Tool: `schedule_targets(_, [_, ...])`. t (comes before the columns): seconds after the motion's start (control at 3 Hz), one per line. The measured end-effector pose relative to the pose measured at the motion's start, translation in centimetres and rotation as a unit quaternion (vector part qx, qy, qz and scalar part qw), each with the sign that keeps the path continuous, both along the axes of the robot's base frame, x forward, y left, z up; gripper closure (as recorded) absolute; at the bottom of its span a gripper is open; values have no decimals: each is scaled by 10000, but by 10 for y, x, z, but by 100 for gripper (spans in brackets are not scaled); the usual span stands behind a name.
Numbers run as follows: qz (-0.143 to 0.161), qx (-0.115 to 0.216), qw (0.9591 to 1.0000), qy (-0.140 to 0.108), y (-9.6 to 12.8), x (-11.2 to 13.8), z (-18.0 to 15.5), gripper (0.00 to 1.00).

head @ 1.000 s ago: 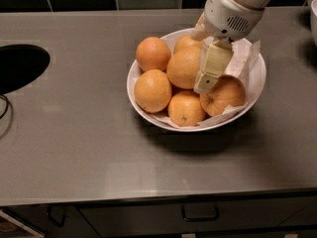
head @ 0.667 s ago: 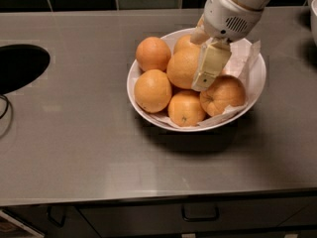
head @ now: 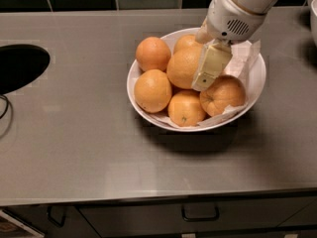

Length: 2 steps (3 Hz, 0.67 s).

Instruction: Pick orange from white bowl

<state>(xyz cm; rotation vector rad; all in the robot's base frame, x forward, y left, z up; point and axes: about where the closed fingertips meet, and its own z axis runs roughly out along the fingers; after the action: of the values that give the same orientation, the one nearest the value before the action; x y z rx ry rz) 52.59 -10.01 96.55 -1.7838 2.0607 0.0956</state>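
The white bowl [head: 255, 83] is wide and shallow, lined with crinkled white paper, and sits on the grey counter right of centre. It holds several oranges. The top middle orange [head: 182, 67] rests on the others. My gripper [head: 203, 68] reaches down into the bowl from the upper right and sits on this orange, with its cream-coloured part pressed along the orange's right side. Another orange [head: 223, 94] lies just below the gripper, and two more lie at the left [head: 152, 90] and back left [head: 153, 53].
A second white bowl shows only a sliver of rim [head: 313, 9] at the right edge. A dark round opening [head: 20, 66] is in the counter at the left, with a black cable [head: 4, 110] below it. Dark tiles run behind; a drawer handle [head: 200, 214] is below the front edge.
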Motion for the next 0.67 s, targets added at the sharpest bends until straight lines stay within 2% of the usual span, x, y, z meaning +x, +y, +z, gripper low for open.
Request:
schedule_targets(0.33, [108, 54, 9999, 99, 13, 9, -9, 24])
schedule_targets(0.67, [108, 54, 9999, 99, 13, 9, -5, 25])
